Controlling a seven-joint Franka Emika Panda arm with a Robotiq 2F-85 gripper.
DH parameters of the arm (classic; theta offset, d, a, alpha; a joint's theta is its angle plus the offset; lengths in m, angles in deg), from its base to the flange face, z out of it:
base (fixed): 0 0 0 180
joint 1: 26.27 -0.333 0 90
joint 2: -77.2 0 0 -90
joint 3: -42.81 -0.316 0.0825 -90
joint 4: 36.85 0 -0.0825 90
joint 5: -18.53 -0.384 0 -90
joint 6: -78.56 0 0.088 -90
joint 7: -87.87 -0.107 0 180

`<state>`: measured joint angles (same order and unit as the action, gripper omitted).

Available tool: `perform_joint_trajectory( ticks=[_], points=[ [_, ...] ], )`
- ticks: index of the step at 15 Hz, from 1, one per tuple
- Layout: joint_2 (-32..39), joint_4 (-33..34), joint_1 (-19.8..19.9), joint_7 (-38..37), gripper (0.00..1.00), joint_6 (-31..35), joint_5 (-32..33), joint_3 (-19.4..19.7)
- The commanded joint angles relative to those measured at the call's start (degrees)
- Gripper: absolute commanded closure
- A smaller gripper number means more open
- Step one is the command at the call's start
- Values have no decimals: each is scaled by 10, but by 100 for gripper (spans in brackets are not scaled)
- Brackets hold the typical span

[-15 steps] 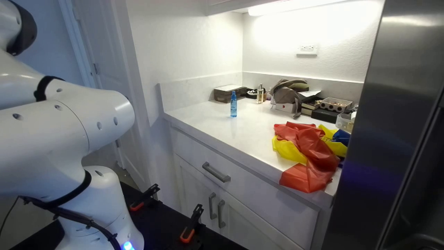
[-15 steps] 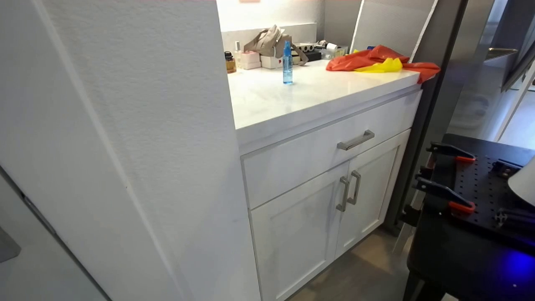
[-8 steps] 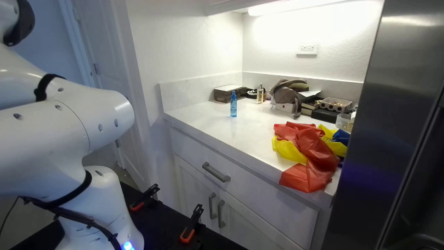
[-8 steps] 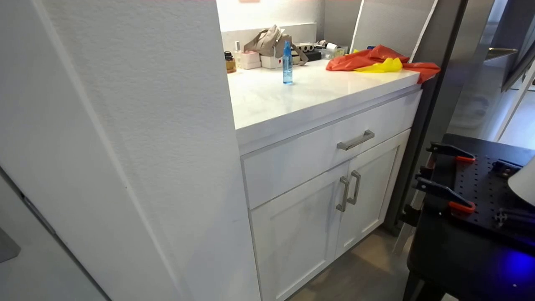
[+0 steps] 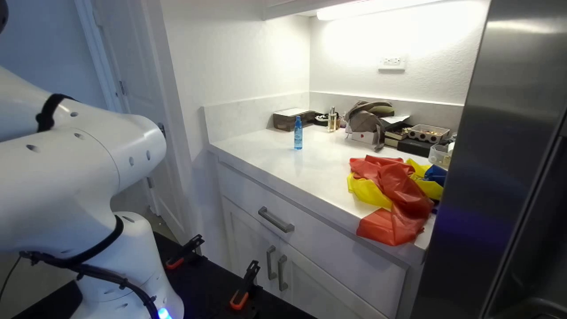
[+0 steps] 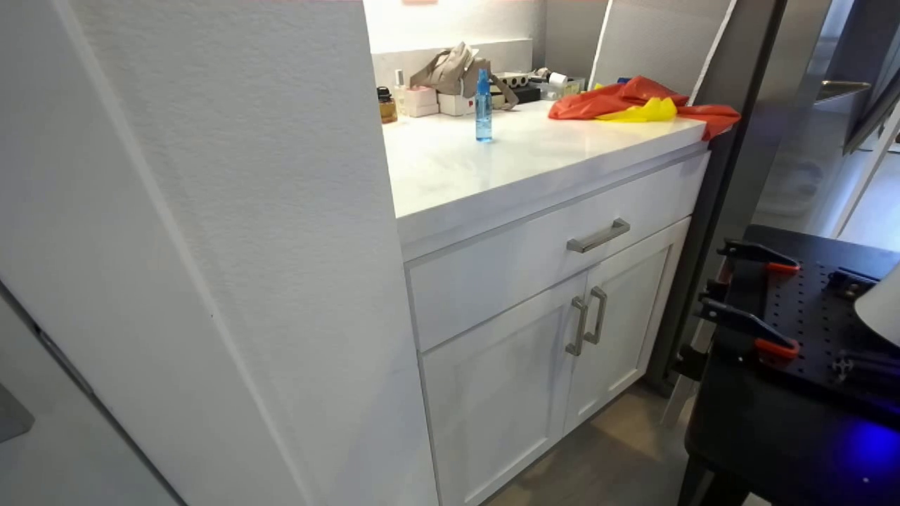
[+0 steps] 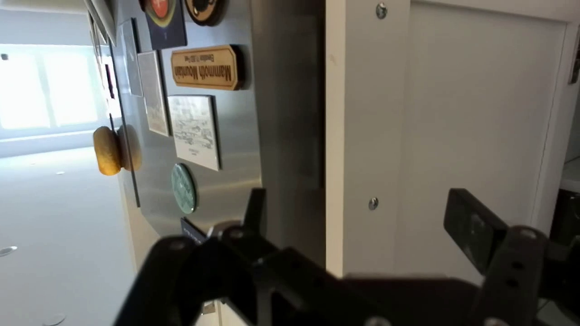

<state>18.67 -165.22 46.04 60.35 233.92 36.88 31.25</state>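
Observation:
In the wrist view my gripper (image 7: pixel 361 209) stands wide open, its dark fingers (image 7: pixel 473 226) far apart with nothing between them. Behind the gap are a white cabinet panel (image 7: pixel 471 113) with small screw heads and the metal side of a fridge (image 7: pixel 235 136) carrying magnets. Neither exterior view takes in the gripper. A slim blue spray bottle (image 5: pixel 298 135) is upright on the white counter (image 5: pixel 266 148), well away from the visible arm links. To its right lies a crumpled red, yellow and blue sheet (image 5: pixel 392 195), partly over the counter's front edge. Both exterior views show these.
Along the back of the counter are a brown bag (image 5: pixel 365 119), a dark box (image 5: pixel 292 119), perfume bottles (image 5: pixel 332 119) and small trays (image 5: pixel 427 133). A steel fridge (image 5: pixel 496 155) borders the counter. Clamps (image 5: pixel 245 285) rise from the black base table (image 6: pixel 773 422).
In an exterior view the arm's upper links have shifted left, and the dark-capped link has nearly left the picture. Bottle and sheet have stayed where they were.

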Motion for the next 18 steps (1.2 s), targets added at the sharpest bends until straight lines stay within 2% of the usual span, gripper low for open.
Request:
perform_joint_trajectory(
  ticks=[1, 5, 13, 18],
  points=[
    [10, -6, -40, 57, 0, 8, -23, 33],
    [32, 2, -79, 92, 0, 0, -31, 59],
    [72, 16, -113, 109, 0, 5, -27, 80],
    [102, 37, -160, 132, 0, 8, -29, 108]
  ],
)
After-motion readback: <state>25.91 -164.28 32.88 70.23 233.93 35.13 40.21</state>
